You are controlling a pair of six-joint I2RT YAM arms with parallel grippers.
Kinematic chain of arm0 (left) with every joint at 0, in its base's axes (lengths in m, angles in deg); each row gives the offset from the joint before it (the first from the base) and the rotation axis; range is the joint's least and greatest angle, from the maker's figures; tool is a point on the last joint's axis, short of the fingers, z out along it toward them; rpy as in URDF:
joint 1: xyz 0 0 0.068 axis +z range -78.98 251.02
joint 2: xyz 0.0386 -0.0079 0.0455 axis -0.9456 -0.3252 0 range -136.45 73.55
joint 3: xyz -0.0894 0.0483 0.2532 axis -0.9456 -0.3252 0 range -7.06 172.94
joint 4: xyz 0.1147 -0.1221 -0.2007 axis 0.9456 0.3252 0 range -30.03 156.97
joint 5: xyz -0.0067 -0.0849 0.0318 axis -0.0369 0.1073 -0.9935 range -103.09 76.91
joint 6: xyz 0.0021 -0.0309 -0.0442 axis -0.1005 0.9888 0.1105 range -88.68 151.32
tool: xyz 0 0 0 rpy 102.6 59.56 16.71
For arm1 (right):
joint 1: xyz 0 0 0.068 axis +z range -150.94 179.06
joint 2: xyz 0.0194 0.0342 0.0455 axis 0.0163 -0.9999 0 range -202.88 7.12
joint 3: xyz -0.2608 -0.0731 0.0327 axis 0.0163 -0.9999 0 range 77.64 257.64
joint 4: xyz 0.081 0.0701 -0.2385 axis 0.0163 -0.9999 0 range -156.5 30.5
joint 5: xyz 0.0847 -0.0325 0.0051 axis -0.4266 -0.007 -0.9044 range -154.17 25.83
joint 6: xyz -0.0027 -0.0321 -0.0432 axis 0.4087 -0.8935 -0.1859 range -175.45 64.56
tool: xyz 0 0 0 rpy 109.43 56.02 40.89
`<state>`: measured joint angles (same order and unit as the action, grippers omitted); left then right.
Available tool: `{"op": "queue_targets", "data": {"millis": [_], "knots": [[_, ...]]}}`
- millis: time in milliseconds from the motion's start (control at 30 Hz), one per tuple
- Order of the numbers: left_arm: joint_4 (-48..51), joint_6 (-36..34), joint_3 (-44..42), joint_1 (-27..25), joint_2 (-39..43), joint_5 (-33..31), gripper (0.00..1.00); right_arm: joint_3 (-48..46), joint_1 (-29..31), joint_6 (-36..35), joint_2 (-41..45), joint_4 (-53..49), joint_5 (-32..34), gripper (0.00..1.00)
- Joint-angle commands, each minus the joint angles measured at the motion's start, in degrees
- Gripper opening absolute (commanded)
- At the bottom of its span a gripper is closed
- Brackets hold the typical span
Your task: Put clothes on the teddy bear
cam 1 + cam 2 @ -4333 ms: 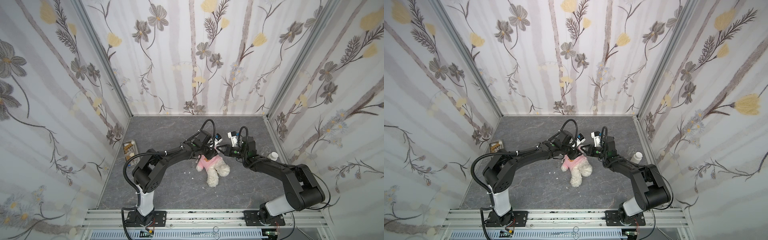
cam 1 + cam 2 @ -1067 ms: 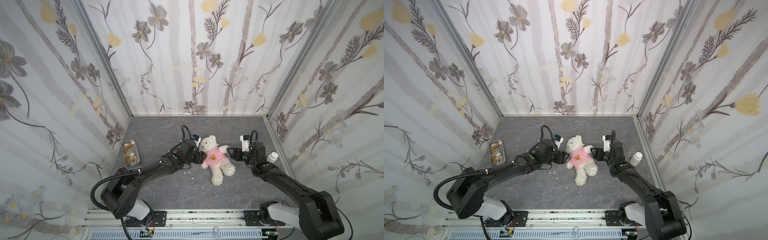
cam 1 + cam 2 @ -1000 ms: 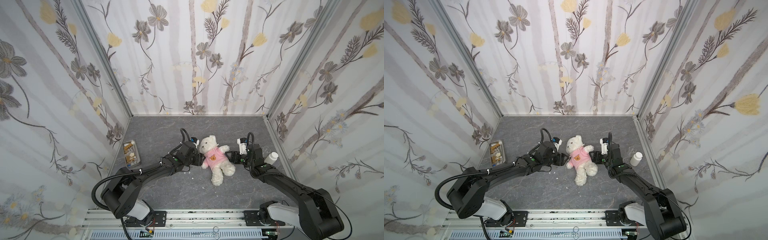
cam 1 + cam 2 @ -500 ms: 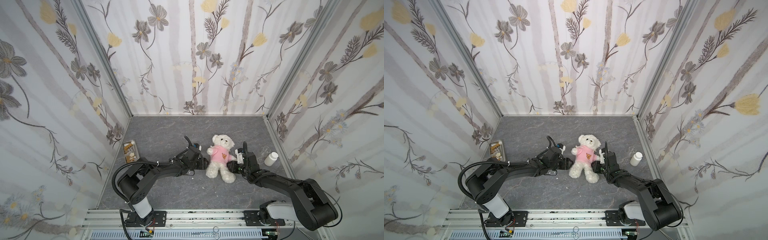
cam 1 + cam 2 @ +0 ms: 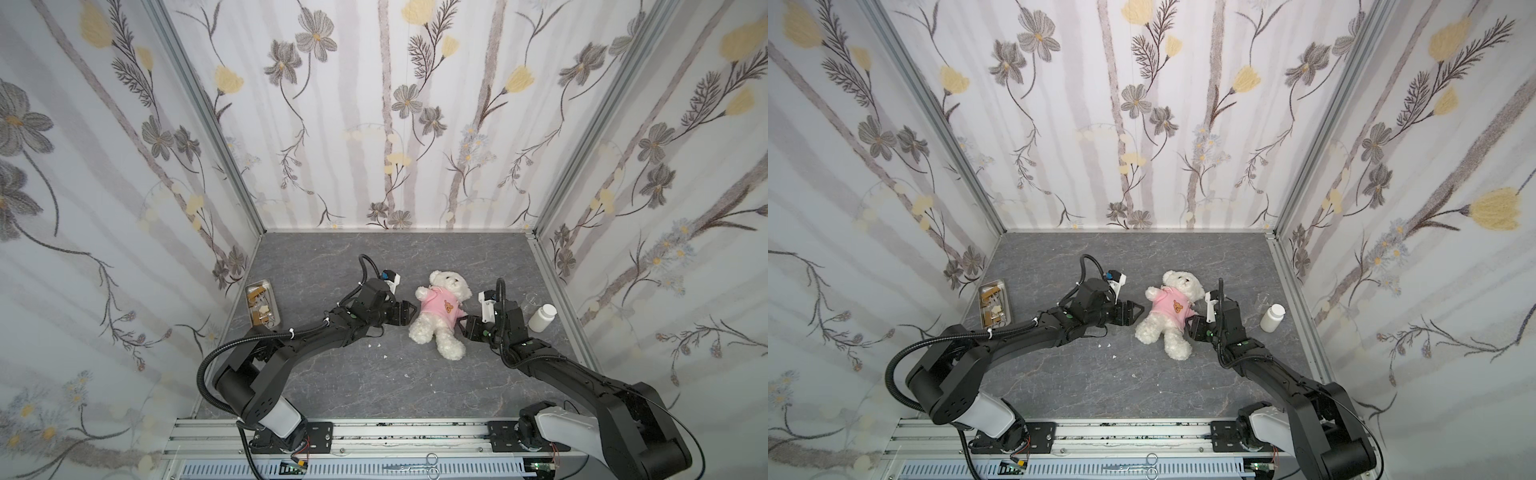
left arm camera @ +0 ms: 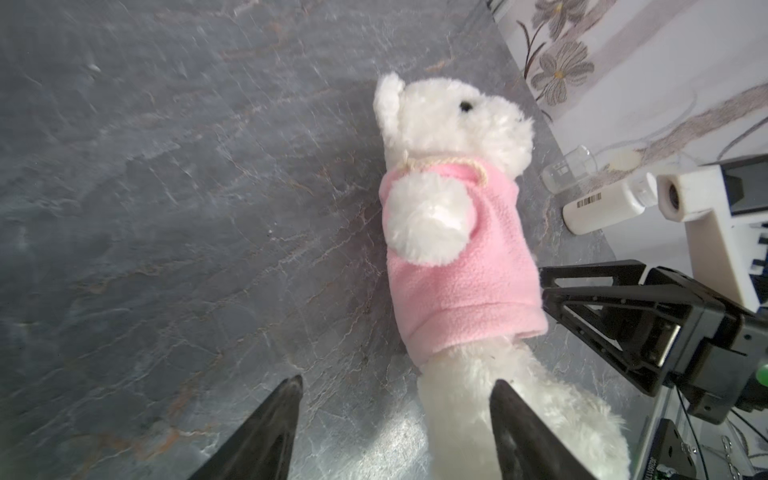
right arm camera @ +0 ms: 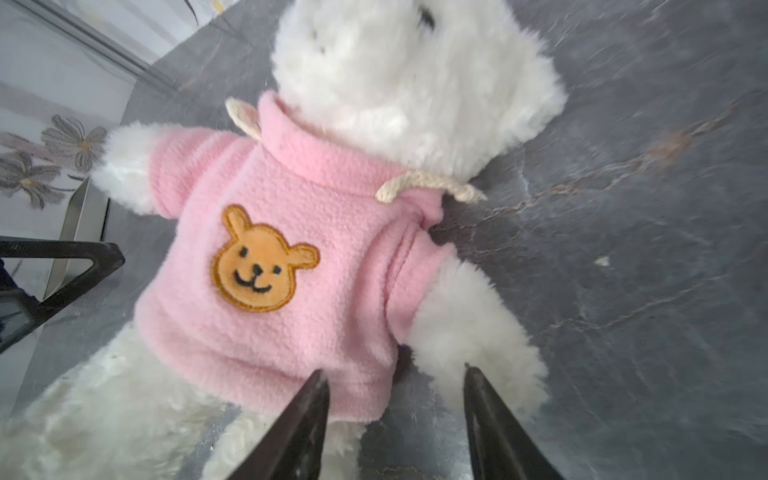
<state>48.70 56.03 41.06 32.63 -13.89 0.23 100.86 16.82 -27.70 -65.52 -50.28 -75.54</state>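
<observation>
Both released — left hand point(image 6: 397, 380) and right hand point(image 7: 395, 369) flank the teddy bear point(image 5: 449, 284); white bottle point(image 6: 602, 208) shows a barcode.

Bright, diffuse light; shadows soft. Both top views sharp, walls point(image 5: 124, 187) bowed at edges. Wrist views mostly clear: teddy bear point(image 7: 407, 62) distinct, floor point(image 6: 374, 432) glaring.

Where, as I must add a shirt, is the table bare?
Bare: grey tabletop between the fluffy white teddy bear and the floral back wall, and the front strip by the rail. Crowded: the bear's flanks, left pincer and right pincer.
</observation>
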Motion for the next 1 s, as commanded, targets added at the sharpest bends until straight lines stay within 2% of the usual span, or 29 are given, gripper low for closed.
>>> {"op": "queue_targets", "data": {"millis": [0,133,233,300,433,500,633,667,800,900,967], "knots": [[-0.3,-3.0,1.8,0.8,0.4,0.2,0.79,0.8,-0.4,-1.2,3.7,-0.2,3.0,0.6],[-0.4,-2.3,9.9,1.2,-7.4,3.2,0.8,3.9,-1.2,0.3,1.3,2.8,5.5,0.71],[-0.8,-0.9,15.6,1.2,-13.1,6.8,0.79,6.1,-3.8,1.4,-3.6,7.3,1.7,0.74],[-0.8,-0.1,18.4,0.9,-16.8,8.7,0.77,8.1,-4.4,2.5,-7.9,10.4,-2.3,0.74],[-0.8,2.0,21.4,0.8,-22.6,11.9,0.62,12.1,-4.0,5.3,-17.9,15.1,-9.4,0.69],[-0.8,2.6,21.4,0.3,-23.6,12.4,0.59,12.8,-3.2,6.2,-21.6,17.6,-11.2,0.67],[-1.3,3.7,18.5,-0.1,-22.6,10.1,0.42,14.7,-0.5,7.7,-26.2,20.1,-12.5,0.63],[-1.4,4.0,16.7,0.0,-21.3,8.7,0.35,15.3,0.4,8.1,-27.1,20.8,-12.8,0.62],[-1.8,4.7,6.3,1.2,-12.6,2.5,0.22,18.4,4.3,9.1,-30.4,22.4,-13.5,0.61],[-3.2,6.1,-2.4,2.0,-5.7,-0.4,0.21,23.1,7.0,9.0,-33.7,21.4,-14.6,0.61],[-4.2,6.3,-5.5,2.7,-4.1,-0.6,0.21,24.1,8.0,8.8,-34.1,20.8,-14.4,0.61]]}}
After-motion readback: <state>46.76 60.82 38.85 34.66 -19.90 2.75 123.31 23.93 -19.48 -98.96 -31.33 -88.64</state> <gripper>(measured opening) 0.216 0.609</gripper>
